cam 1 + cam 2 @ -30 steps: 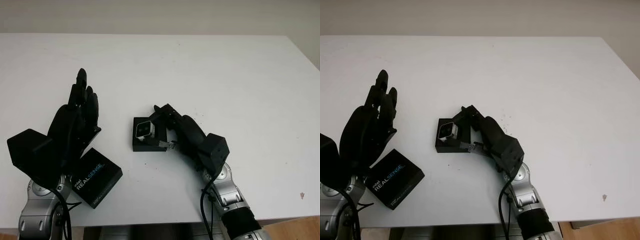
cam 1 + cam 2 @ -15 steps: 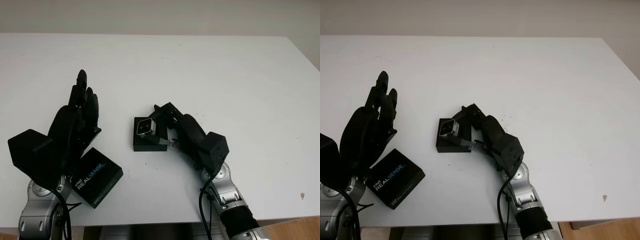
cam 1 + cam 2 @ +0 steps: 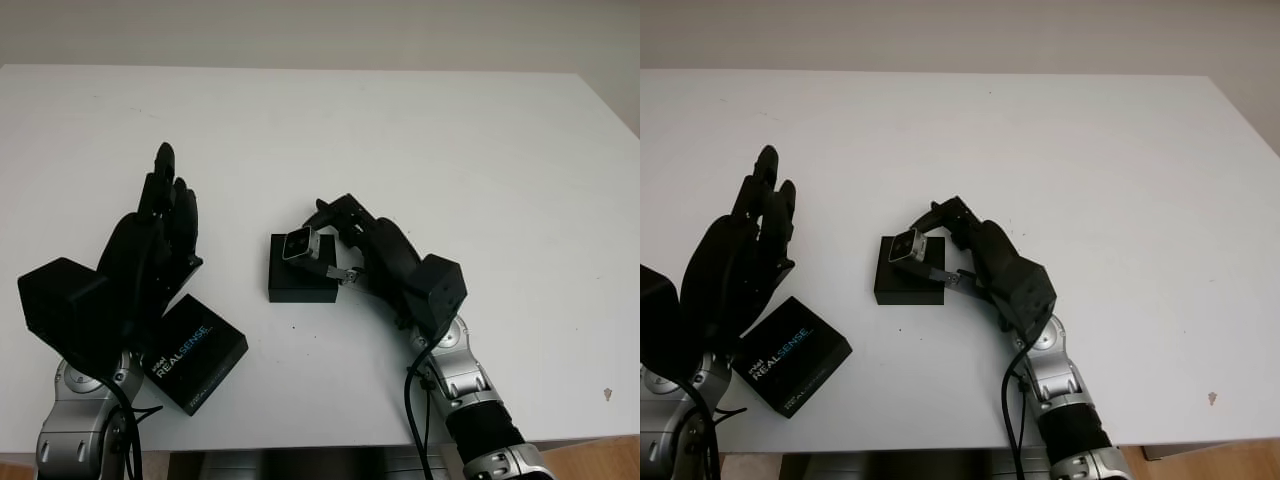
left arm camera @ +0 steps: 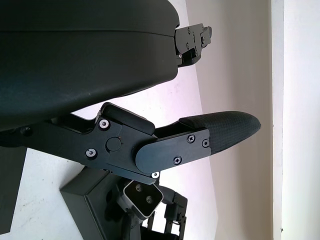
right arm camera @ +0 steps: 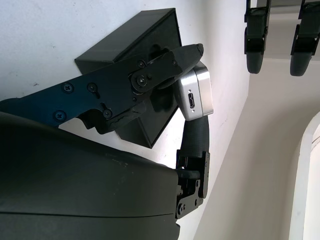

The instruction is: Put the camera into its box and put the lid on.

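Left eye view: right hand (image 3: 345, 250) clamps the camera (image 3: 300, 244), tilted, apparently just above the box (image 3: 298, 280); left hand (image 3: 150, 250) open.

Soft, even light falls from overhead on the matte white tabletop (image 3: 420, 140), which reads bright without glare. Shadows are faint and short, tucked under the small open black cardboard box (image 3: 300, 282). The head views are sharp. Both wrist views show the near black shells slightly soft, the background wall washed pale.
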{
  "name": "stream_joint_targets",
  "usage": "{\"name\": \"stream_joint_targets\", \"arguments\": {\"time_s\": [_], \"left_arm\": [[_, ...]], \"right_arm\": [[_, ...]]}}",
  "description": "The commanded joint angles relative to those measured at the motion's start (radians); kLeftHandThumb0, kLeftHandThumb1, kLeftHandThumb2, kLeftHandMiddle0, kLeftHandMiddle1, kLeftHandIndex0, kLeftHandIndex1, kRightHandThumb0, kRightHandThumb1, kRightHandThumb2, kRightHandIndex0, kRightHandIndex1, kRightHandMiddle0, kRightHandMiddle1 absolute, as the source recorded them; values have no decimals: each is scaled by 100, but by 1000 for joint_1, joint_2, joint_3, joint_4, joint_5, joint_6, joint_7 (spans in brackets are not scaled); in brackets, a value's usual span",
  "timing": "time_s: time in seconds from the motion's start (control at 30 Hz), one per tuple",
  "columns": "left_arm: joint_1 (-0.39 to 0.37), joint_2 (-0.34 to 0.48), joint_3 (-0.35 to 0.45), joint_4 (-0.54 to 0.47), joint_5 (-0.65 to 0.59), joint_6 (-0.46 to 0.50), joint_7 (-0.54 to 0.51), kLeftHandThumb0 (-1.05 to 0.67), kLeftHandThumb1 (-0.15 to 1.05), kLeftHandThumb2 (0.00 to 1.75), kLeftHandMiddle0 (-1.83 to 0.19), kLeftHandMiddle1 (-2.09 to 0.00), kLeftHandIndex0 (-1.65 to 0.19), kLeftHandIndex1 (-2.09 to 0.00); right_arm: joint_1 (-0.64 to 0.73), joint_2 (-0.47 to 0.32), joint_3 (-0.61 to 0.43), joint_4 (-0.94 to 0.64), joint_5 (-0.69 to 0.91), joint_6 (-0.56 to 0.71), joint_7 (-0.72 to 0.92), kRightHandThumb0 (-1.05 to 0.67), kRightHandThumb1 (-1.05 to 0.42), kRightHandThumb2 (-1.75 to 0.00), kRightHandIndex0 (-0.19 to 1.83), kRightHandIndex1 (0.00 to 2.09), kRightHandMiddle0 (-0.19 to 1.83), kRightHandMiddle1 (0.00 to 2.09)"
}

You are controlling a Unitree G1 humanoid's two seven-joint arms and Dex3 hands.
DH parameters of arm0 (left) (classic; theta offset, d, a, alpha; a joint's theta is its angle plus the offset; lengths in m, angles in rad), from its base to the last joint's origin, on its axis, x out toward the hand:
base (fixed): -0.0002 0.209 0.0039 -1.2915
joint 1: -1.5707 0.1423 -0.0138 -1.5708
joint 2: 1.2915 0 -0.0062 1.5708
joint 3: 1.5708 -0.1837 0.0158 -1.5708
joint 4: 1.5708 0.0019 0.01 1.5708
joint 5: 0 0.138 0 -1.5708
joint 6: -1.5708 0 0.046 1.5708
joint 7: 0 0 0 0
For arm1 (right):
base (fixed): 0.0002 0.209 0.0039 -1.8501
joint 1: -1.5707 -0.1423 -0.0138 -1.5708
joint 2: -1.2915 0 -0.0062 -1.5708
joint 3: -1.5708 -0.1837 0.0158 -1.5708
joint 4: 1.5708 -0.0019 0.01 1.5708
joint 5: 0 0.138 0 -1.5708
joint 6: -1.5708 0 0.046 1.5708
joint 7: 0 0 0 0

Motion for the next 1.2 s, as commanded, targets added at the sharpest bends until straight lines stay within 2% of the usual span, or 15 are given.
{"name": "stream_joint_targets", "arguments": {"time_s": [0.0, 0.37, 0.87, 1.17], "left_arm": [[7, 3, -2, -21, 0, -1, -1, -81, 105, 69, 19, -4, 19, -1], [6, 0, -4, -18, 1, -3, -1, -81, 105, 70, 19, -4, 19, 0], [11, -2, -9, -26, 5, 2, 7, -81, 105, 70, 19, -5, 19, -2], [12, -4, -8, -24, 4, -2, 7, -80, 105, 70, 19, -4, 19, -2]], "right_arm": [[-19, -10, -7, -5, 6, -11, 3, -42, -98, -5, 22, 6, 28, 164], [-5, -31, -7, -28, 20, 7, 45, -42, -98, -5, 21, 6, 29, 163], [23, 9, 17, -49, 41, 70, 68, -44, -100, -6, 21, 6, 27, 168], [43, 27, 37, -42, 14, 44, 26, -45, -101, -6, 19, 5, 25, 174]]}}
